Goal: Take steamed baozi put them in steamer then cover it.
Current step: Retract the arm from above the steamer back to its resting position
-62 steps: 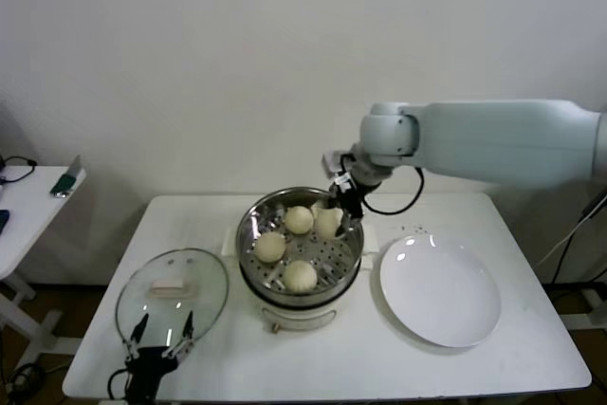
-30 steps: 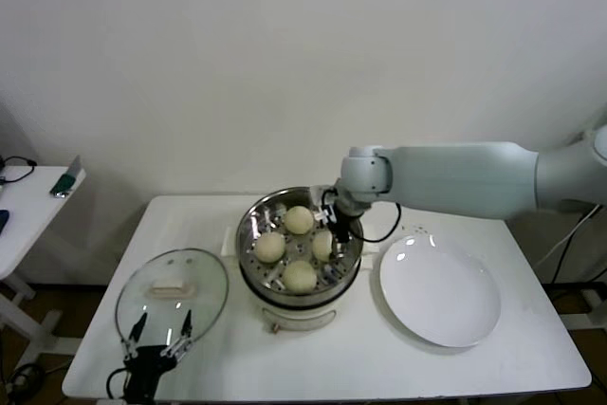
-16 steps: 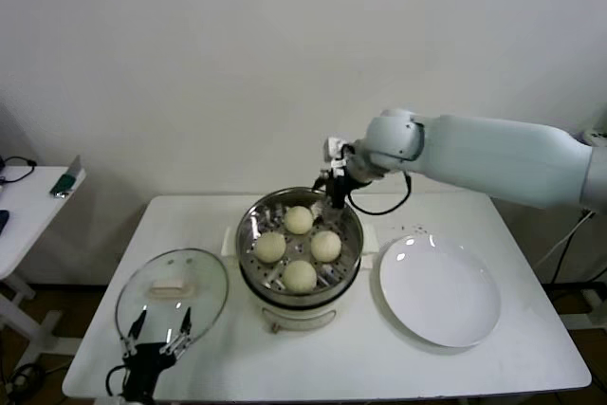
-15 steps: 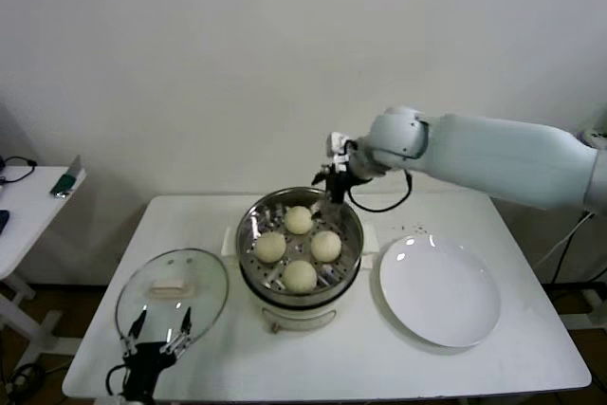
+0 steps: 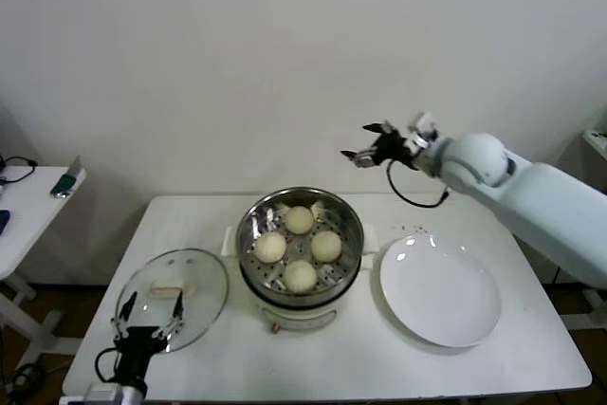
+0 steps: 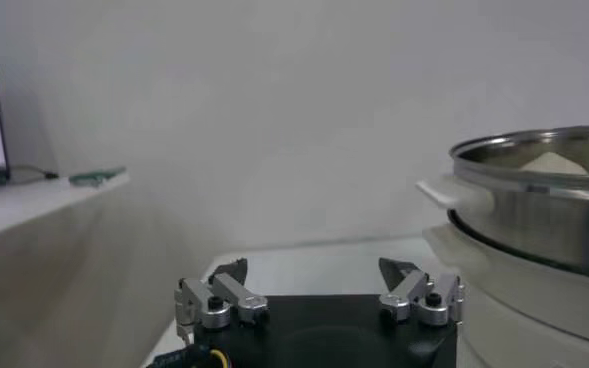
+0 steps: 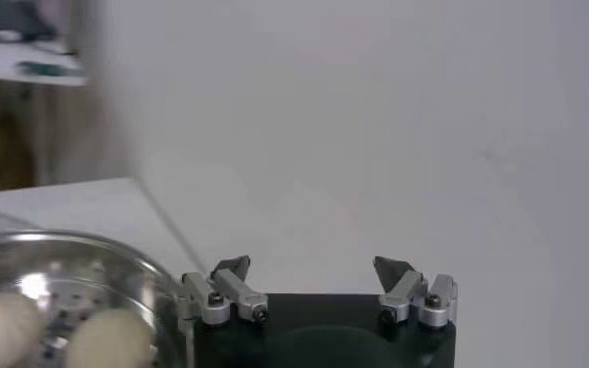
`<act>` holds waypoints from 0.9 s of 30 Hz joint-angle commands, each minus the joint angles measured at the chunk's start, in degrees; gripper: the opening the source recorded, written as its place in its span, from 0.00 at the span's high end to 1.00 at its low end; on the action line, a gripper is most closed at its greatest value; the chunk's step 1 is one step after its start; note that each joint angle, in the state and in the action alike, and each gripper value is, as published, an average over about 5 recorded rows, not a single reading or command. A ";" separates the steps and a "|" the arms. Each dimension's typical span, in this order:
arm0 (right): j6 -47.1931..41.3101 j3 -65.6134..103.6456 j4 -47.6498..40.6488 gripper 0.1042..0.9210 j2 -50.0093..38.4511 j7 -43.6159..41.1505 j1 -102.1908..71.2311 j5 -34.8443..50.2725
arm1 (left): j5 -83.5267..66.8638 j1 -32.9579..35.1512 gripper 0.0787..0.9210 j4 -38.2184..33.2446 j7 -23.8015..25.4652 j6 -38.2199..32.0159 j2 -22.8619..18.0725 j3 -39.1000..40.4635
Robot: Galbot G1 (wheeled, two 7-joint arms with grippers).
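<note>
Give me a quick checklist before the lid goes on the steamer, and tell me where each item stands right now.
1. All four baozi in the steamer: ok.
2. Plate holds no buns: ok.
3. Right tool clear of the steamer, raised off to its right, open and holding nothing: ok.
4. Left tool open at the near edge of the lid: ok.
5. Lid gripped: not ok, it lies flat on the table, left of the steamer.
6. Nothing stands above the steamer rim to block the lid: ok.
</note>
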 commanded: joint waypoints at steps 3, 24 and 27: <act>14.98 57.68 6.43 0.12 -4.60 2.17 -65.50 -17.07 | 4.00 -1.25 0.12 0.40 -0.36 -2.10 0.73 -0.46; 44.58 70.38 5.53 0.12 20.95 1.70 -90.56 -19.23 | 15.31 -1.98 0.12 1.11 -0.65 -3.71 0.52 0.10; 45.98 69.99 5.47 0.12 23.08 2.51 -91.58 -19.24 | 16.69 -1.77 0.12 1.38 -0.89 -3.72 0.74 -0.18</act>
